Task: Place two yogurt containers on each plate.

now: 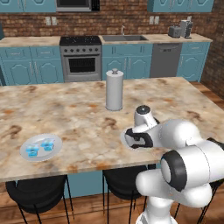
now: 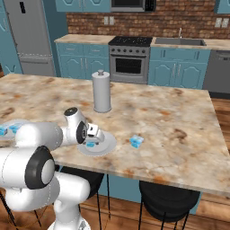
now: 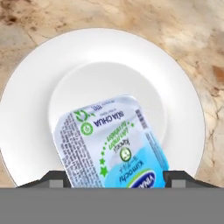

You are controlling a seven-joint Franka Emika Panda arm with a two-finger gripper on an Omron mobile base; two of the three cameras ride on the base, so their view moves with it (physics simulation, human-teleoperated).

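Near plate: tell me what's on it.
One yogurt cup sits on the near plate, between the gripper's fingers. The cup's lower edge is cut off from view.

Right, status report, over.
Gripper astride a yogurt cup over the near plate. Far plate holds two cups. Last cup on the counter.

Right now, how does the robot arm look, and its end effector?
The arm is built of rounded glossy white segments with dark grey round joint caps. The end effector has a white-grey body and two small dark fingertips. I can see no cables or markings.
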